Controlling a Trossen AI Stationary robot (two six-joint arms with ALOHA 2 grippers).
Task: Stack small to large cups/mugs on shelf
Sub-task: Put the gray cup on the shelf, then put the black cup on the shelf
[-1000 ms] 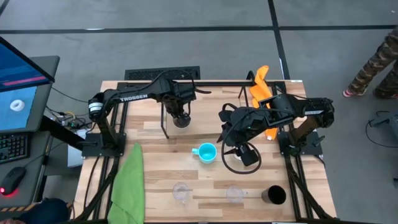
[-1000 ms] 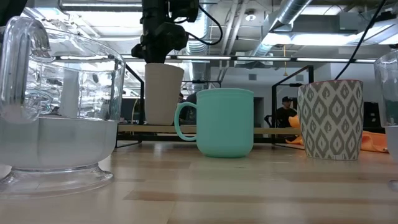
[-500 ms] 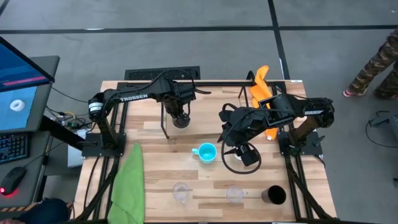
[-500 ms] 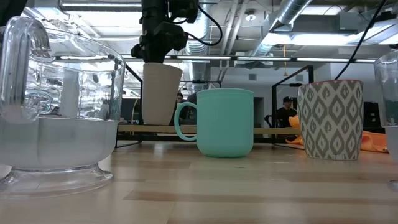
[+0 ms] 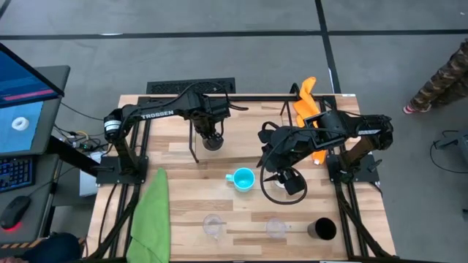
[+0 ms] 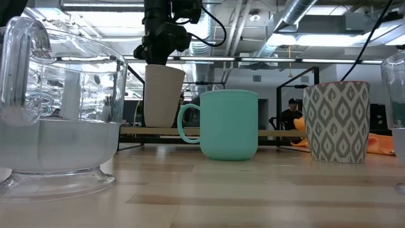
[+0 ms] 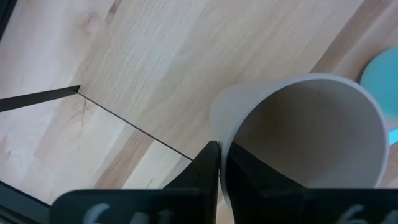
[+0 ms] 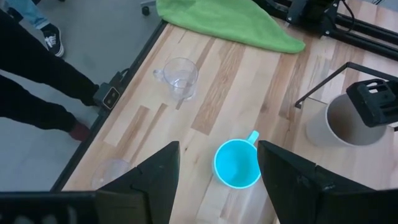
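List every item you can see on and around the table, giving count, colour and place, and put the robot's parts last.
grey-beige cup: one, at the shelf's left end, held
blue mug: one, table centre
clear glasses: two, near edge
black cup: one, near right corner
shelf: one, light wood, far side
green cloth: one, left edge
orange cloth: one, far right
person's leg: camouflage, on the floor to the right
left gripper: shut on the cup's rim
right gripper: open, right of the mug
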